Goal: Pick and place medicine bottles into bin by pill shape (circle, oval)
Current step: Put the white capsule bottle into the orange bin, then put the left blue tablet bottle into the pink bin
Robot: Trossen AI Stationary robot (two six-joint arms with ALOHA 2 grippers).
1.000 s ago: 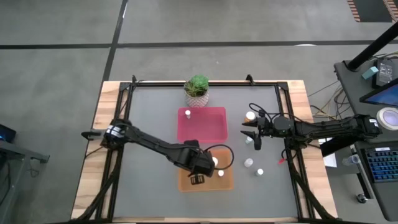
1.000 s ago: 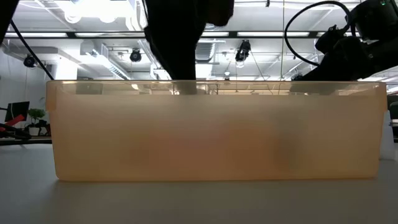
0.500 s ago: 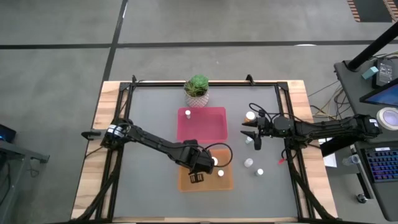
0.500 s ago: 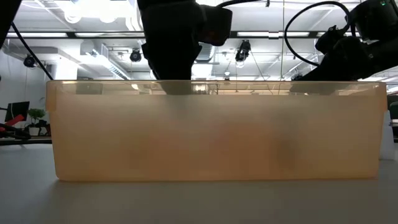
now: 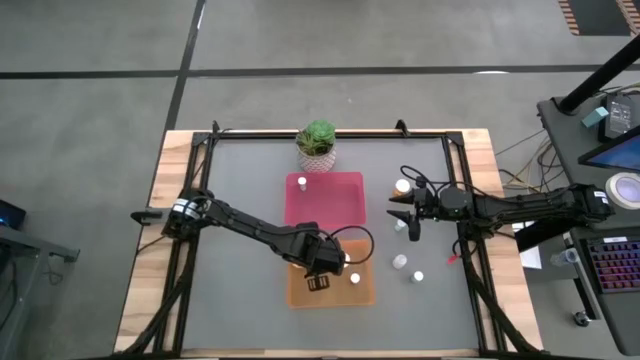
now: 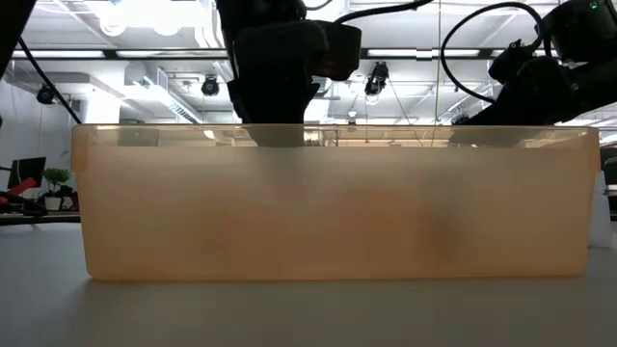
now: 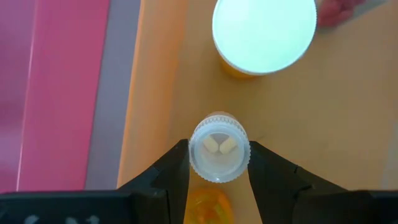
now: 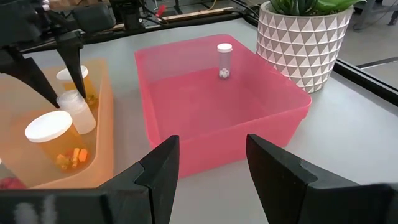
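gripping a clear bottle (image 7: 219,147), left pincer (image 7: 219,163) hangs over the orange bin (image 7: 348,124).

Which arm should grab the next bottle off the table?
Right. The open right gripper is near the loose bottles; the left gripper is shut on a bottle over the orange bin.

bottles (image 5: 301,182): 9 | bins (image 5: 325,200): 2 | plant (image 5: 317,141): 1

clear bottle (image 7: 219,147) held tilted, seemingly oval pills inside
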